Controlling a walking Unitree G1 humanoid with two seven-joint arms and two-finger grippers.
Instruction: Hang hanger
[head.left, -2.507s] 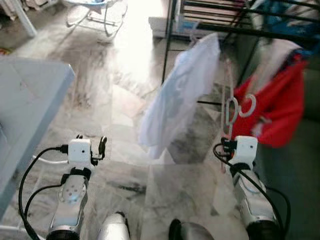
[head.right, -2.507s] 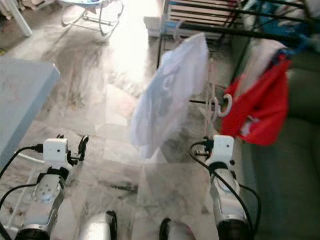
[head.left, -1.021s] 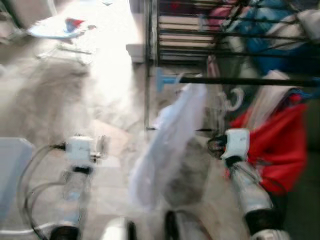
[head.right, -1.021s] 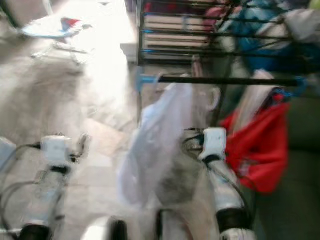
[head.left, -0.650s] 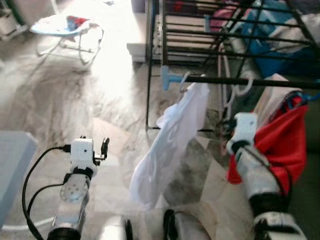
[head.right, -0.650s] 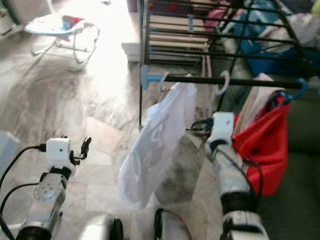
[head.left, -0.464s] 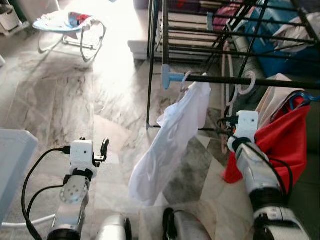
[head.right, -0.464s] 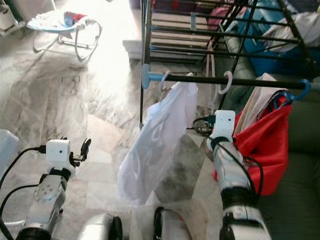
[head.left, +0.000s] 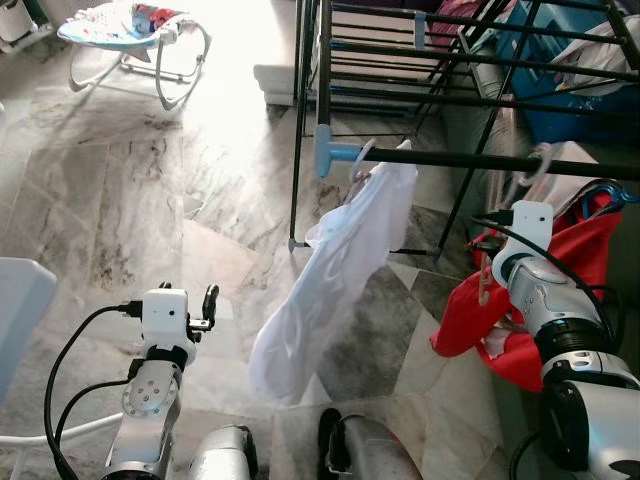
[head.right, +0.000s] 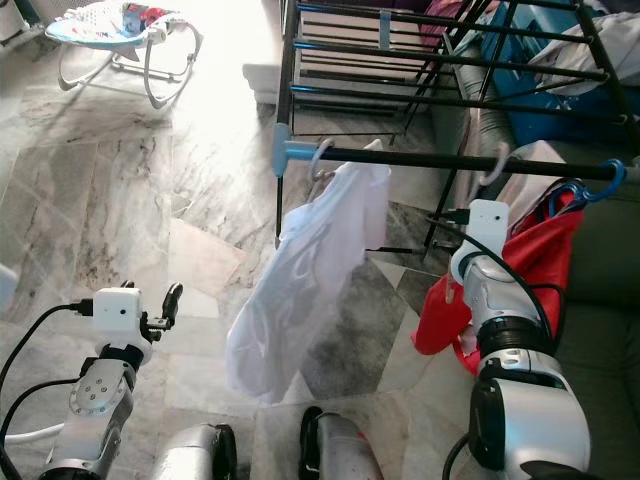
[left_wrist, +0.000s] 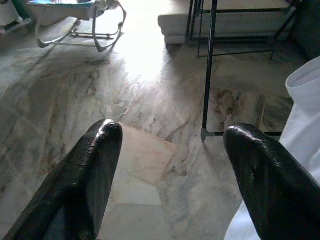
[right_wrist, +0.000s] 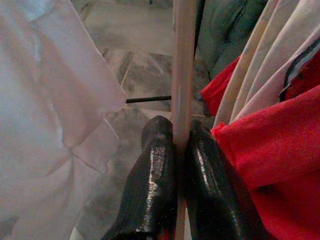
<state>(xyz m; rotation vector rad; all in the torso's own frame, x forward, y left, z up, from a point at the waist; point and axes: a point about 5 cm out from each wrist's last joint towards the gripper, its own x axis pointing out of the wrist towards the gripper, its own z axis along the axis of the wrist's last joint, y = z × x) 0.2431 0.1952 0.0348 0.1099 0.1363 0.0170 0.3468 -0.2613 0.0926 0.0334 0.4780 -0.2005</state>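
Hanger (right_wrist: 183, 75), a thin pale plastic one, runs as a straight bar between the two glossy black fingers (right_wrist: 150, 190) of the right gripper (right_wrist: 179, 145), which are pinched tight on it. In the head views its curved hook (head.right: 493, 163) sits over the black rail (head.right: 440, 160) of the drying rack (head.left: 400, 75), with the right arm raised just below.

Two garments hang on that rail. A white shirt (head.left: 335, 285) of light, thin cloth droops from its own hanger near the rail's pale blue end cap (head.left: 335, 155). A red garment (head.right: 530, 270) with a cream lining hangs just beside the right gripper, from a blue hook (head.right: 600, 185).

The left gripper (left_wrist: 167, 170) is held low over the floor, well apart from the rack, its two rounded black fingers spread wide and holding nothing.

The floor (head.left: 130, 200) is polished grey-veined marble in large tiles, bright with glare near the top. A baby bouncer (head.left: 135, 35) with a curved metal frame stands at the far left. Behind the rack's black bars lie blue and pink heaps of fabric, too jumbled to tell apart.
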